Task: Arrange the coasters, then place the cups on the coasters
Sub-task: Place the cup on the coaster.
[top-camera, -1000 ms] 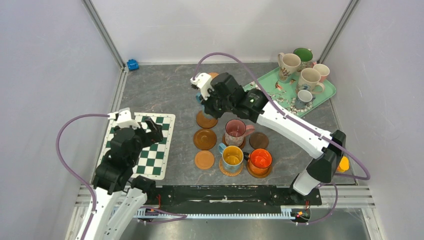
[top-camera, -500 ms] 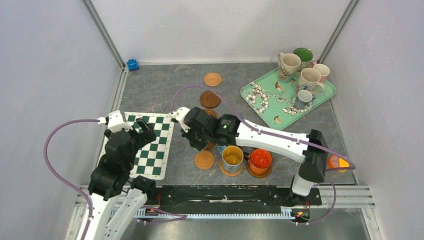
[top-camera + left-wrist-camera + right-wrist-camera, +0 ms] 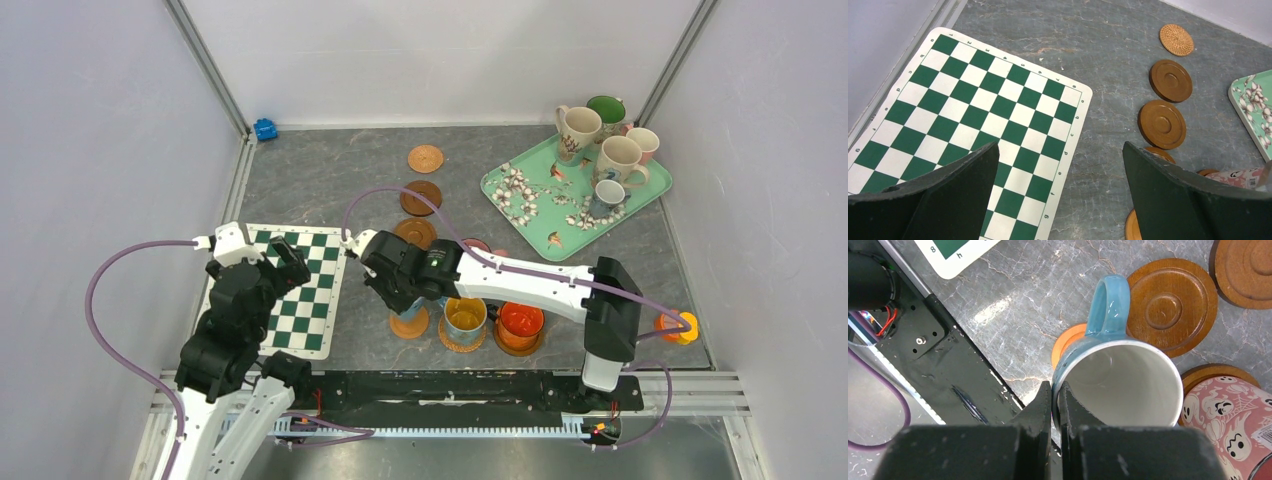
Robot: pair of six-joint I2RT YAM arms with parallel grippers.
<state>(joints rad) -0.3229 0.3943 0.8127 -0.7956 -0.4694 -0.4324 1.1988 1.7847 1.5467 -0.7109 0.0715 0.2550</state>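
Observation:
My right gripper [image 3: 1057, 390] is shut on the rim of a blue cup with a white inside [image 3: 1118, 385], one finger inside and one outside. The cup hangs just above an orange coaster [image 3: 1068, 342], next to a brown coaster [image 3: 1173, 305]. The pink speckled cup [image 3: 1228, 410] stands to its right on another coaster. From above, the right gripper [image 3: 395, 285] hides the held cup. A blue cup with a yellow inside [image 3: 465, 315] and an orange cup [image 3: 520, 320] sit on coasters. My left gripper [image 3: 1060, 150] is open over the edge of the checkered mat [image 3: 973, 115].
A woven coaster [image 3: 425, 158] and two brown coasters [image 3: 421, 197] [image 3: 414, 232] lie in a row toward the back. The mint tray [image 3: 540, 215] at the back right holds several cups [image 3: 618, 157]. A small blue object [image 3: 265, 129] lies in the far-left corner.
The right arm has swung from the far coasters toward the near left, carrying the blue cup to above the orange coaster. The left arm has barely shifted.

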